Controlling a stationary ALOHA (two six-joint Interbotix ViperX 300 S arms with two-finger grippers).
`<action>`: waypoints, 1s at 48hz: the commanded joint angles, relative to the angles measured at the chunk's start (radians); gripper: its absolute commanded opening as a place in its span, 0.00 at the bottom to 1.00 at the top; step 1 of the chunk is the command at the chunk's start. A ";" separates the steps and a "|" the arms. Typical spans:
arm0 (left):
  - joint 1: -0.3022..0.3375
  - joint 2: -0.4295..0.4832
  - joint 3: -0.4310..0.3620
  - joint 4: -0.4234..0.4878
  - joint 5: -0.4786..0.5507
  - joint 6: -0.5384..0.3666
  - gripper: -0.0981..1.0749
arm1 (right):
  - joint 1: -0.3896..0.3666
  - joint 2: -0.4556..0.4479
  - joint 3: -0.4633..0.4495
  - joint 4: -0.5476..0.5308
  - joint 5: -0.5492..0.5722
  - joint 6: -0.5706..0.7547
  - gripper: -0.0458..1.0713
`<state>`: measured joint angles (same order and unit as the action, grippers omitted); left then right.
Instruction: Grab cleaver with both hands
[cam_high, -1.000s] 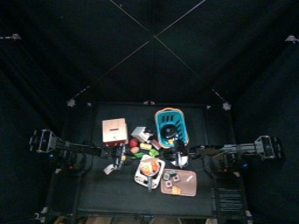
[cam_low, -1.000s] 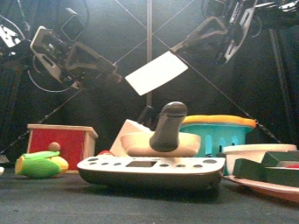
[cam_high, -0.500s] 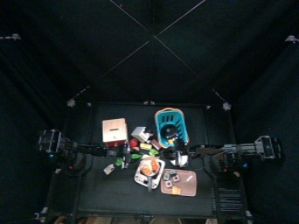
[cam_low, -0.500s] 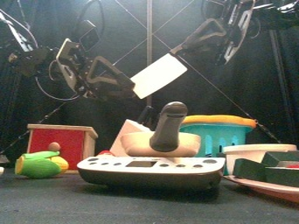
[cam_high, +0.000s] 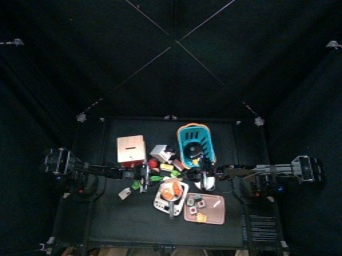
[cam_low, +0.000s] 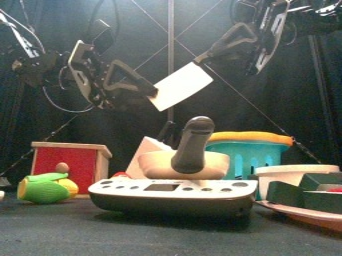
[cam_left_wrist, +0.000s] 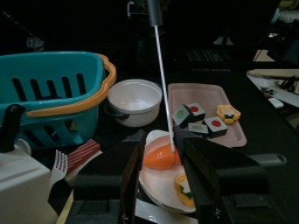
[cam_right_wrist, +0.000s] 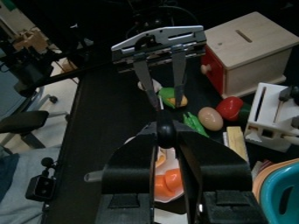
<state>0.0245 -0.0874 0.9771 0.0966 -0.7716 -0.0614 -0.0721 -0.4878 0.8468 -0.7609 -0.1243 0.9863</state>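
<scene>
The cleaver (cam_low: 182, 86) has a white blade and a dark handle and hangs tilted in the air above the table's middle. My right gripper (cam_low: 223, 50) reaches down from the upper right and is shut on the handle, which shows between its jaws in the right wrist view (cam_right_wrist: 167, 133). My left gripper (cam_low: 142, 93) is at the blade's left edge. Its jaws are open, one on each side of the blade, which shows edge-on as a thin line in the left wrist view (cam_left_wrist: 160, 79). The left gripper's fingers (cam_right_wrist: 142, 68) stand apart in the right wrist view.
Below stand a teal basket (cam_low: 249, 156), a red and wood box (cam_low: 70, 164), a grey base with a dark upright handle (cam_low: 177, 192) and a green and yellow toy (cam_low: 47, 187). A pink sushi tray (cam_left_wrist: 187, 94), a white bowl (cam_left_wrist: 136, 99) and a plate (cam_left_wrist: 149, 179) lie under the cleaver.
My left gripper has moved a little to the right until its open jaws straddle the blade's left edge. The right gripper has held the cleaver nearly still.
</scene>
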 joint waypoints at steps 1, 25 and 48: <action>-0.002 0.006 -0.023 0.000 -0.011 0.002 0.70 | -0.005 -0.020 -0.012 0.003 -0.008 -0.002 0.49; 0.005 -0.008 -0.028 -0.005 -0.017 0.002 0.42 | -0.005 -0.020 0.018 0.011 -0.008 0.003 0.49; 0.005 0.000 -0.021 -0.002 -0.034 0.003 0.41 | 0.005 -0.002 0.037 0.046 -0.008 0.005 0.49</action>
<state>0.0261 -0.0752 0.9679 0.0966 -0.7839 -0.0598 -0.0736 -0.4985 0.8851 -0.7332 -0.1289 0.9894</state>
